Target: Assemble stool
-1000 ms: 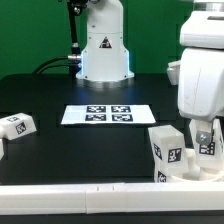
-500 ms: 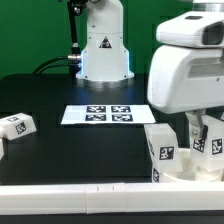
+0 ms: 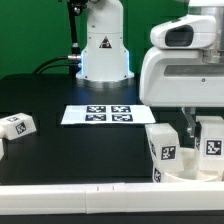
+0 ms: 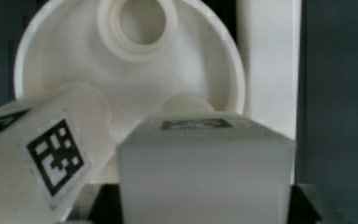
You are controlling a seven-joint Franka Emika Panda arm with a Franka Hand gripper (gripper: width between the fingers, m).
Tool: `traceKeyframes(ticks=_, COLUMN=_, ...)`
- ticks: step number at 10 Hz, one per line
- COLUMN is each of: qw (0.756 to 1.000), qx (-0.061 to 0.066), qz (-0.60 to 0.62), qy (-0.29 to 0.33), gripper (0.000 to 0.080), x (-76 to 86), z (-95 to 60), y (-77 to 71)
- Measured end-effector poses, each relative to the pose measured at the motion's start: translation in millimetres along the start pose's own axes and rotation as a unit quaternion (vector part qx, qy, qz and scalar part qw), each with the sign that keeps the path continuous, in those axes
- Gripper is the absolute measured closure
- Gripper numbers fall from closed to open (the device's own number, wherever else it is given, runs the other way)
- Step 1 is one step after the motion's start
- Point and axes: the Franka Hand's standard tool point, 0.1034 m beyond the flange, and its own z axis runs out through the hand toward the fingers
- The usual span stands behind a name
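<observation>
In the wrist view the round white stool seat (image 4: 78, 90) lies below me, with an oval socket (image 4: 140, 25) at its far side. My gripper (image 4: 202, 207) is shut on a chunky white leg (image 4: 202, 160); its dark fingers (image 4: 108, 205) press both sides of the leg, which stands in the seat. A second tagged leg (image 4: 51, 150) stands tilted on the seat beside it. In the exterior view the gripper (image 3: 205, 135) holds the tagged leg (image 3: 212, 146) at the lower right, next to the second leg (image 3: 163, 150) on the seat (image 3: 186, 174). A third leg (image 3: 15, 126) lies at the far left.
The marker board (image 3: 107, 114) lies flat mid-table. The arm's base (image 3: 104, 45) stands behind it. A white rail (image 3: 70, 191) runs along the table's front edge. My own bulky arm (image 3: 185, 65) hides the back right of the table.
The arm's upper body has swung toward the exterior view's left and fills more of the picture. The held leg has turned in place and stays beside the second leg.
</observation>
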Motion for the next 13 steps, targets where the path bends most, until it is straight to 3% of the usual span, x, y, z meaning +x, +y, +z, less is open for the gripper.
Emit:
traceKeyframes(ticks=2, qw=0.988, qx=0.010, qz=0.153, qy=-0.002, gripper=0.0465, x=-0.1, z=0.1, y=-2.6)
traceKeyframes(ticks=4, qw=0.942, qx=0.025, qz=0.335, qy=0.004, gripper=0.0465, x=0.0, z=1.3, y=-4.9)
traceKeyframes(ticks=6, qw=0.933, qx=0.025, qz=0.360, qy=0.003, gripper=0.0465, x=0.0, z=1.3, y=-5.1)
traceKeyframes(ticks=8, qw=0.894, qx=0.032, qz=0.447, qy=-0.004, gripper=0.0465, x=0.6, z=1.1, y=-4.7)
traceKeyframes(ticks=9, qw=0.861, qx=0.042, qz=0.507, qy=-0.012, gripper=0.0465, x=2.0, z=0.5, y=-3.0)
traceKeyframes(ticks=11, qw=0.757, qx=0.055, qz=0.651, qy=-0.017, gripper=0.0465, x=1.6, z=2.1, y=-5.6)
traceKeyframes(ticks=12, qw=0.699, qx=0.072, qz=0.711, qy=-0.017, gripper=0.0465, x=1.2, z=3.1, y=-8.9)
traceKeyframes(ticks=13, qw=0.669, qx=0.078, qz=0.739, qy=-0.020, gripper=0.0465, x=1.7, z=3.1, y=-8.8)
